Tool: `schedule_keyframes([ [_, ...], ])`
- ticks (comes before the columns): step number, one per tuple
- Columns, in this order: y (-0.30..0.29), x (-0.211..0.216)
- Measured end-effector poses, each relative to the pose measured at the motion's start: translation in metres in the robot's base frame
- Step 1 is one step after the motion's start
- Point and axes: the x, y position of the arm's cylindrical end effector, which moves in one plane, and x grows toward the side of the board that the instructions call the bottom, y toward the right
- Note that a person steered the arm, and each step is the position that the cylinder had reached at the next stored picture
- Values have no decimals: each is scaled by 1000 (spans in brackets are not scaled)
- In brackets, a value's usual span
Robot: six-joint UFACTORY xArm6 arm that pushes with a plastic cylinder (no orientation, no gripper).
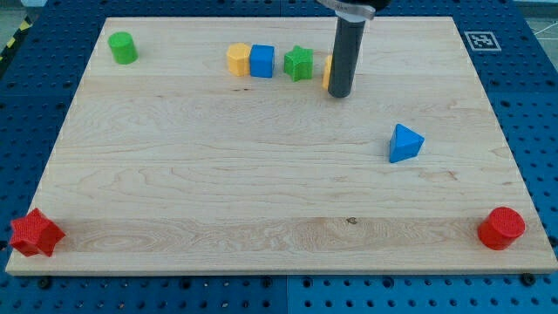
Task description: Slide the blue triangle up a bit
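Observation:
The blue triangle [404,144] lies on the wooden board [218,183] at the view's right of centre. My tip [339,93] stands on the board near the view's top, up and to the left of the blue triangle, well apart from it. The rod hides most of a yellow block [327,73] right behind it.
Near the view's top lie a yellow hexagon block [237,60], a blue cube [261,61] touching it, and a green star [298,63]. A green cylinder [123,47] sits top left. A red star [35,233] is bottom left, a red cylinder [501,228] bottom right.

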Motion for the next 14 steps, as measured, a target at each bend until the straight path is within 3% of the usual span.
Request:
schedule_keyframes([
  [2,4,-21],
  [3,65,-5],
  [4,107,-19],
  [5,123,-19],
  [6,157,28],
  [7,180,108],
  [8,180,147],
  [9,170,152],
  [11,71,153],
  [12,57,155],
  [13,57,105],
  [14,57,26],
])
